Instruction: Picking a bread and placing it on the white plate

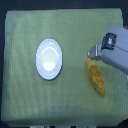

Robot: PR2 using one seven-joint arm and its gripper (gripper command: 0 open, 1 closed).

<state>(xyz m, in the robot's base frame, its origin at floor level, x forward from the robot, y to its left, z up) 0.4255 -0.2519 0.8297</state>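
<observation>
The bread (96,78) is an elongated golden-orange loaf lying on the green cloth at the exterior view's right, running from upper left to lower right. My gripper (91,55) comes in from the right edge, with its fingertips right at the bread's upper end. The picture is too blurred to show whether the jaws are open or closed around that end. The white plate (49,59) is round and glossy, with nothing on it, and sits well to the left of the bread.
A green-yellow cloth (25,100) covers the table. The grey arm body (116,52) fills the right edge above the bread. The cloth's front edge runs along the bottom of the view.
</observation>
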